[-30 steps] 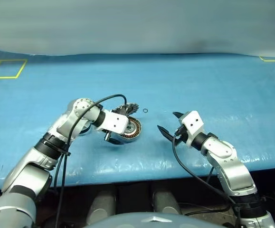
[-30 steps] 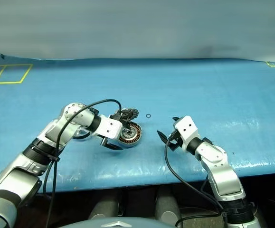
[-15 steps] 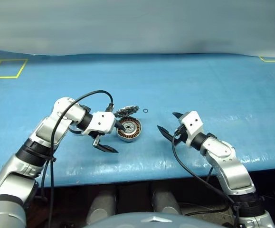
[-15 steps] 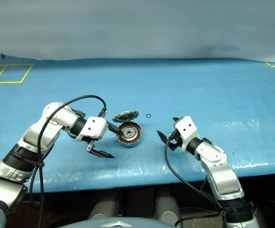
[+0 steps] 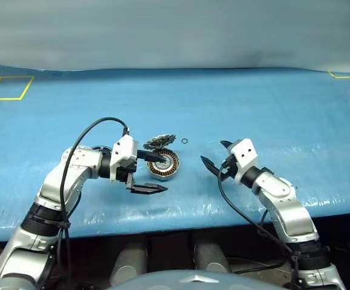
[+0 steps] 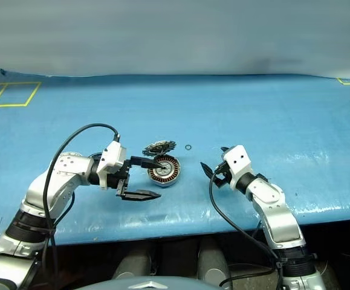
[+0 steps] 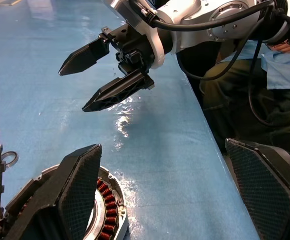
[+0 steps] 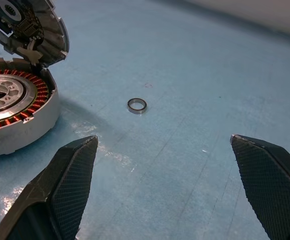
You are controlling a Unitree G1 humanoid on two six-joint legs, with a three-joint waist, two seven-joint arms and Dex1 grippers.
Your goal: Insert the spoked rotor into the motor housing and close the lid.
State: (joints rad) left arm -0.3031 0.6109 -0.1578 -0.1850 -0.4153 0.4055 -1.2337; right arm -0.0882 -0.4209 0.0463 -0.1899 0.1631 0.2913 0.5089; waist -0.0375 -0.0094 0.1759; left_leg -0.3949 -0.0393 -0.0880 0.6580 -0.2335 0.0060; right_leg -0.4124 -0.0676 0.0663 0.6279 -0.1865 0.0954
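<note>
The motor housing (image 5: 164, 164), a flat disc with copper windings, lies on the blue table. The lid leans tilted on the housing's far rim and also shows in the right wrist view (image 8: 32, 25). My left gripper (image 5: 164, 173) is open and points right. Its upper finger reaches over the housing's near left edge, and its lower finger hangs in front of the housing. My right gripper (image 5: 212, 153) stands open and empty to the right of the housing, pointing at it. In the left wrist view the housing (image 7: 104, 210) sits by one finger.
A tiny ring (image 8: 136, 105) lies on the table between the lid and my right gripper, also seen as a ring (image 5: 185, 141) from above. Yellow tape squares (image 5: 5, 87) mark the far left. The table's front edge (image 5: 193, 211) runs just below both grippers.
My left arm has drawn back from on top of the housing and its wrist has rolled, so the housing and lid now show. The right arm has stayed put.
</note>
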